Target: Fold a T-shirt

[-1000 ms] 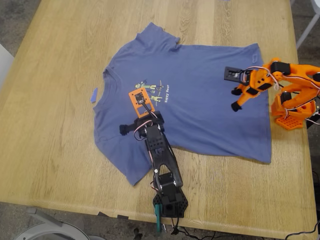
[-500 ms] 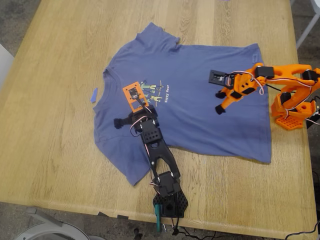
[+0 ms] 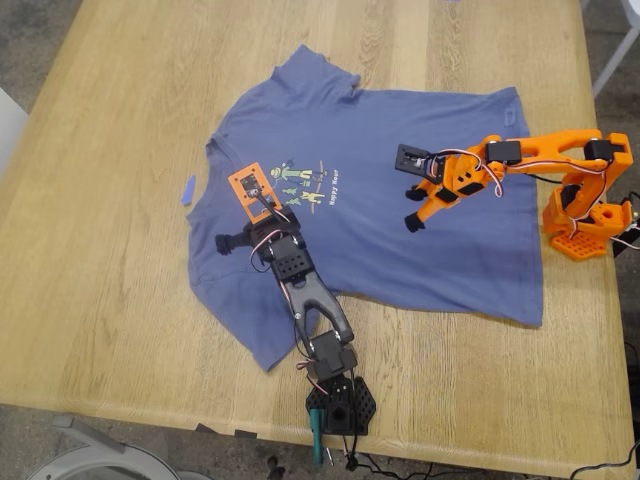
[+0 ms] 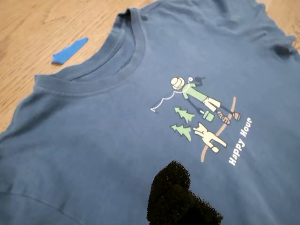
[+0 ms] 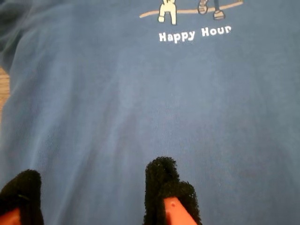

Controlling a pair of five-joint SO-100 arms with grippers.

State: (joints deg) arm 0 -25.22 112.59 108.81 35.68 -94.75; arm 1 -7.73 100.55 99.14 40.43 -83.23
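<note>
Across the middle of the counter [image 3: 120, 300], spread flat and print side up: the T-shirt [image 3: 400, 240]. Slate blue, short-sleeved, with a round ribbed collar [image 3: 215, 175] toward the exterior view's left and the hem toward its right. One sleeve toward that view's top, with a small crease at its edge; the other toward the bottom, beside the black arm's base. On the chest, a small print [image 3: 300, 180] in yellow-green and cream: a figure in a hat, two little trees, a dog, and the white words "Happy Hour". Cloth mostly smooth, with soft wrinkles near the shoulders.

Just off the collar, on bare wood: a small blue scrap [image 3: 188, 189], apart from the shirt.

Over the chest, between print and lower sleeve: my first hand [image 3: 240, 240], on the black arm. Only one fuzzy black pad [image 4: 171, 187] shows in its wrist view, so cannot tell whether spread or closed.

Over the belly of the shirt, reaching from the exterior view's right: my second hand [image 3: 415, 205], on the orange arm. Spread wide, its black-padded fingertips [image 5: 161, 178] well apart above the cloth, gripping nothing.
</note>
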